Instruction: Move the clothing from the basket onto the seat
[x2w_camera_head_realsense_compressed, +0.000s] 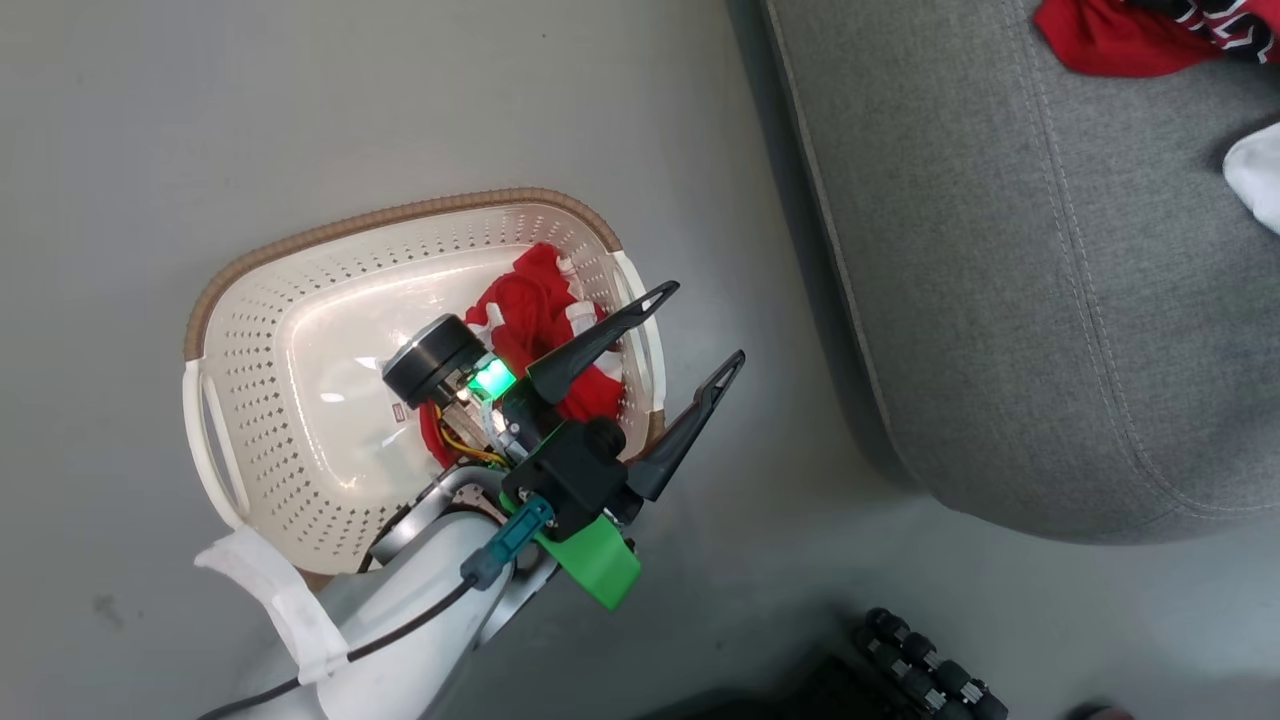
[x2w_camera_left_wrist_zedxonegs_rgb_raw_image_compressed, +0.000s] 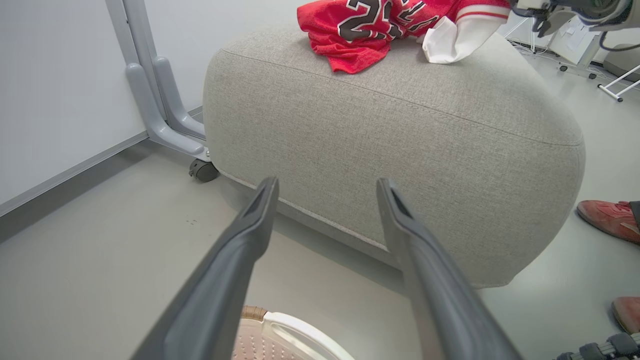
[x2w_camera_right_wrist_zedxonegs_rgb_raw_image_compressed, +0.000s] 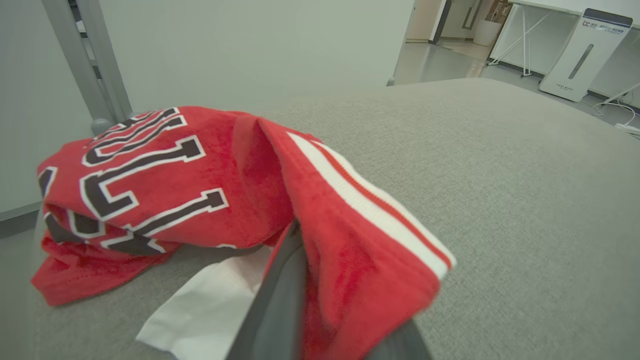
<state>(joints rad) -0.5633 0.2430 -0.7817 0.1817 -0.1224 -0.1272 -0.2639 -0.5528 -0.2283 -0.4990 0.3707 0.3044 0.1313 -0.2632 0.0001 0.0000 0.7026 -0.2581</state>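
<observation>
The cream basket (x2w_camera_head_realsense_compressed: 300, 250) stands on the floor with the plain red shorts (x2w_camera_head_realsense_compressed: 530, 310) bunched against its right side. My left gripper (x2w_camera_head_realsense_compressed: 704, 324) hangs open above the basket's right rim, fingers aimed at the grey seat (x2w_camera_head_realsense_compressed: 1000, 300); nothing is between them in the left wrist view (x2w_camera_left_wrist_zedxonegs_rgb_raw_image_compressed: 327, 182). The lettered jersey (x2w_camera_left_wrist_zedxonegs_rgb_raw_image_compressed: 360, 30) lies crumpled on the seat's top (x2w_camera_left_wrist_zedxonegs_rgb_raw_image_compressed: 400, 125). In the right wrist view the jersey (x2w_camera_right_wrist_zedxonegs_rgb_raw_image_compressed: 150, 185) drapes over my right gripper (x2w_camera_right_wrist_zedxonegs_rgb_raw_image_compressed: 325, 280), whose fingers (x2w_camera_right_wrist_zedxonegs_rgb_raw_image_compressed: 280, 300) are opening at its white-striped hem. A white piece of fabric (x2w_camera_right_wrist_zedxonegs_rgb_raw_image_compressed: 200, 310) lies under it.
A grey wheeled frame leg (x2w_camera_left_wrist_zedxonegs_rgb_raw_image_compressed: 165, 115) stands against the wall left of the seat. A person's red shoes (x2w_camera_left_wrist_zedxonegs_rgb_raw_image_compressed: 605, 217) rest on the floor to the seat's right. Black parts of my base (x2w_camera_head_realsense_compressed: 930, 670) show at the bottom. A white device (x2w_camera_right_wrist_zedxonegs_rgb_raw_image_compressed: 575, 55) stands far off.
</observation>
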